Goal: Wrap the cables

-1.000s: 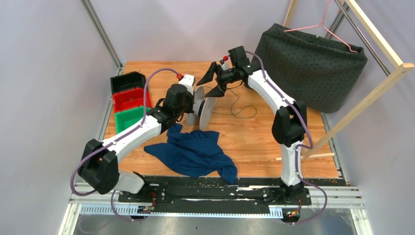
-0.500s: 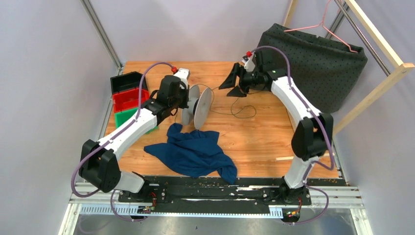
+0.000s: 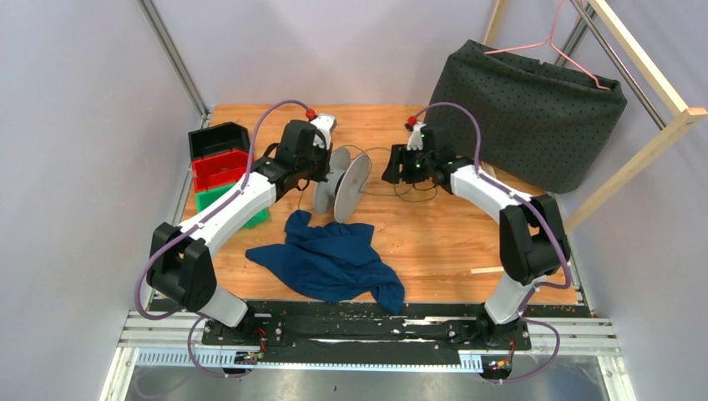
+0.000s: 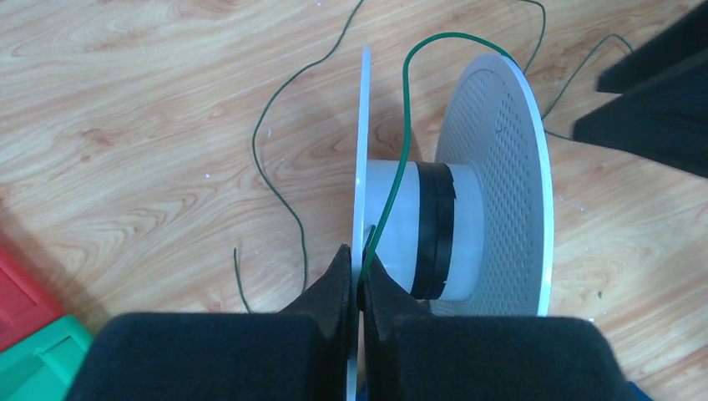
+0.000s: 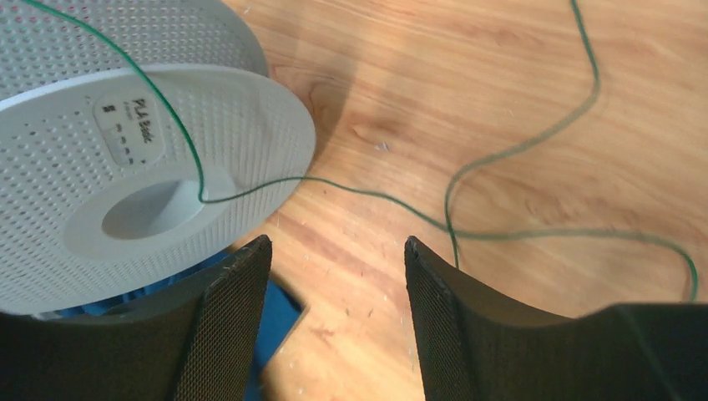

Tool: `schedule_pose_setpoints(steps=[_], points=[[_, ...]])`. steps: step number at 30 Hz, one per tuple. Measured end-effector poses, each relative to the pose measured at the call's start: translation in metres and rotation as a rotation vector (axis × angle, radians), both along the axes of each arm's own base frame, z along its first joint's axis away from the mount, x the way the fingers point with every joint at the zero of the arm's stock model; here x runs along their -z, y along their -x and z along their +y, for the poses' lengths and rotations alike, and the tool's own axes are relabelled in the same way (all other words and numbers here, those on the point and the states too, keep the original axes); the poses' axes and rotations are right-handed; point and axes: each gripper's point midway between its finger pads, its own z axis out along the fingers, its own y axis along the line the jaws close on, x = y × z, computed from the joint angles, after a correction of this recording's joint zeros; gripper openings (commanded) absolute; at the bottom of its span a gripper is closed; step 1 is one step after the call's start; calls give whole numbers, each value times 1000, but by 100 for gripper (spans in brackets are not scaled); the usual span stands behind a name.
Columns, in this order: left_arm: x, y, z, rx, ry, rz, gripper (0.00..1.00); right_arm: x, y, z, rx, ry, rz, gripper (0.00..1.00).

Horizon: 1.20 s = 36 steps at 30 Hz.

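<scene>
One blue cloth [image 3: 330, 255] lies crumpled nearest the arm bases, on the wooden table [image 3: 442, 242]. Just beyond it the white perforated spool [image 3: 344, 182] stands on the edges of its flanges, axis level. The left gripper [image 4: 359, 280] is clamped on the rim of one thin flange, its pads pressed together on the plastic. The cable [image 4: 406, 117], a thread-thin dark green wire, rises over the hub from right at those fingertips; whether it is pinched in with the flange I cannot tell. The hub carries only a narrow dark band, so most of the winding looks undone.

The right gripper [image 5: 336, 244] hangs with its fingers wide apart and nothing between them, low over the table beside the other flange. The wire crosses that flange's face and trails off in loose curls across the boards.

I judge the wire light, limp and a little springy, likely to slip from broad pads and to snag at the flange edge. It is best taken close to the spool, on a straight run.

Farther off stand coloured bins [image 3: 219, 171] and a dark dotted fabric [image 3: 534, 109].
</scene>
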Motion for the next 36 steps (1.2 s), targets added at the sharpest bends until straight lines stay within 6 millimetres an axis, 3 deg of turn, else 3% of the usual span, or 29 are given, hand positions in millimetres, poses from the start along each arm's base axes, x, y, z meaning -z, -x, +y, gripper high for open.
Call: schedule_pose_setpoints(steps=[9, 16, 23, 29, 36], points=[[-7, -4, 4, -5, -12, 59, 0, 10, 13, 60, -318, 144, -311, 61], [-16, -9, 23, -102, -55, 81, 0, 52, 14, 53, -402, 295, -386, 66], [-18, -13, 42, -164, -98, 99, 0, 86, -3, 46, -413, 403, -398, 69], [-25, -14, 47, -171, -92, 104, 0, 89, -19, 54, -415, 411, -429, 74], [-37, -20, 47, -176, -65, 92, 0, 78, -30, 74, -418, 347, -469, 77]])
